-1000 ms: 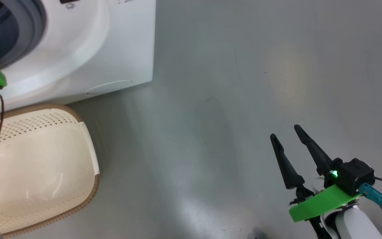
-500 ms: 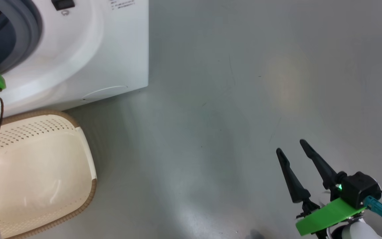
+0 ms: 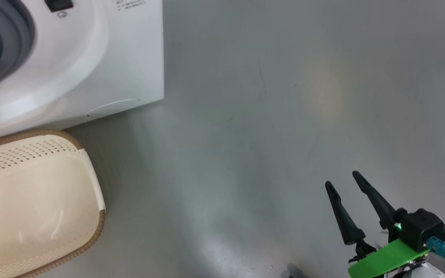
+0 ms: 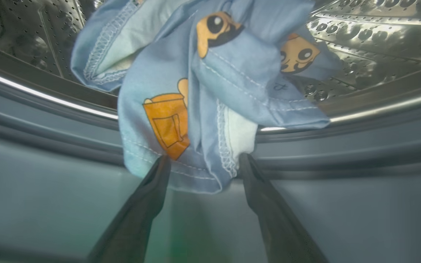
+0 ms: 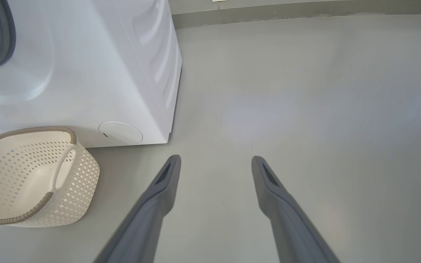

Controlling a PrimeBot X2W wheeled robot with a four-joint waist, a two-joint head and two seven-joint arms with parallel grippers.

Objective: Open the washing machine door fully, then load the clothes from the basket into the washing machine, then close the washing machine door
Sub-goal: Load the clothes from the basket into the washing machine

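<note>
Since a second ago my head turned, sliding the washing machine [image 3: 122, 58] left in view. My left hand [image 4: 203, 157] spreads astride the clothes [image 4: 210, 73], draped lengthwise across the drum lip [image 4: 378, 106]; my right hand [image 3: 341, 178] is spread.

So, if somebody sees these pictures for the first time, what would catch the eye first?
The blue clothes printed with orange figures, hanging over the steel drum's lip ahead of the open left gripper in the left wrist view. Next, the cream basket on the floor before the white washing machine, no clothes visible inside, and the open right gripper over bare floor.
</note>
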